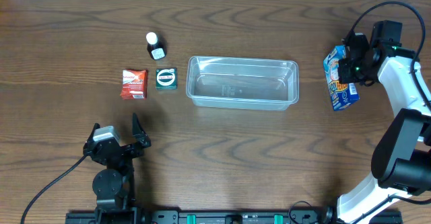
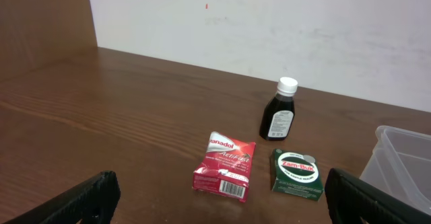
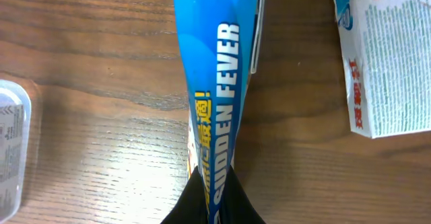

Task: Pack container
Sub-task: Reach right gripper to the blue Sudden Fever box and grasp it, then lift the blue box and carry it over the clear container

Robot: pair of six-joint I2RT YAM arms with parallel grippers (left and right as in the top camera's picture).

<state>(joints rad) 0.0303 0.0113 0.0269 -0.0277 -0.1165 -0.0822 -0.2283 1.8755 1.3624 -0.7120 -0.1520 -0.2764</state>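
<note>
While the left hand (image 1: 116,133) gapes (holding nothing), the right hand (image 3: 213,196) pinches a blue printed cardboard packet (image 3: 217,83).

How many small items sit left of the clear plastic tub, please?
3: a dark bottle with white cap farthest back, a red packet in front of it, and a green square box beside the packet, nearest the tub. None looks hidden.

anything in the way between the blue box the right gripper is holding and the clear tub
Nothing visible. The right gripper is shut on the blue box, and only bare table lies between it and the container. The second box lies beside the held one, not on the container's side, so it is out of that path.
</note>
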